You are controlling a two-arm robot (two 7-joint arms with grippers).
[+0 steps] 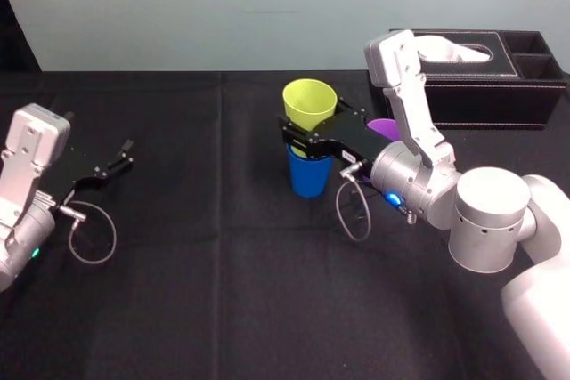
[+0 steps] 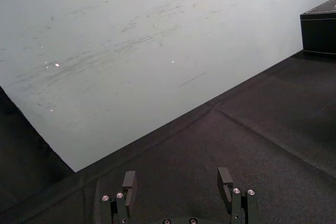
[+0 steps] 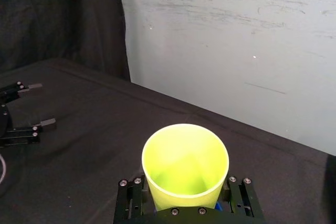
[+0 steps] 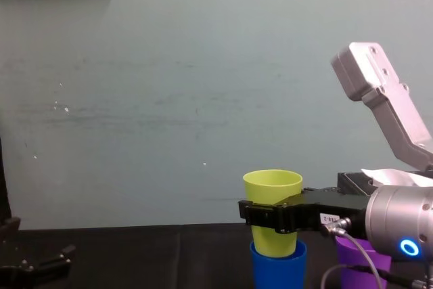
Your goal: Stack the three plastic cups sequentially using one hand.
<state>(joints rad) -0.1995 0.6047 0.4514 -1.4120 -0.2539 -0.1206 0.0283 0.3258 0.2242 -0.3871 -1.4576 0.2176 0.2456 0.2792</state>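
Observation:
My right gripper (image 1: 312, 127) is shut on the yellow-green cup (image 1: 309, 104), with a finger on either side of it. The cup stands upright, and in the chest view its base (image 4: 273, 245) dips into the mouth of the blue cup (image 4: 278, 270). The blue cup (image 1: 309, 175) stands on the black cloth directly below. The purple cup (image 1: 385, 128) is just to the right, partly hidden behind my right forearm, and its body (image 4: 362, 267) stands beside the blue one. In the right wrist view the yellow-green cup (image 3: 185, 163) sits between my fingers (image 3: 128, 200). My left gripper (image 1: 98, 141) rests open at the far left.
A black tissue box (image 1: 490, 73) with white tissue stands at the back right, close behind my right arm. A black cloth (image 1: 205, 291) covers the table, and a pale wall rises behind it. A cable (image 1: 89, 238) loops beside the left wrist.

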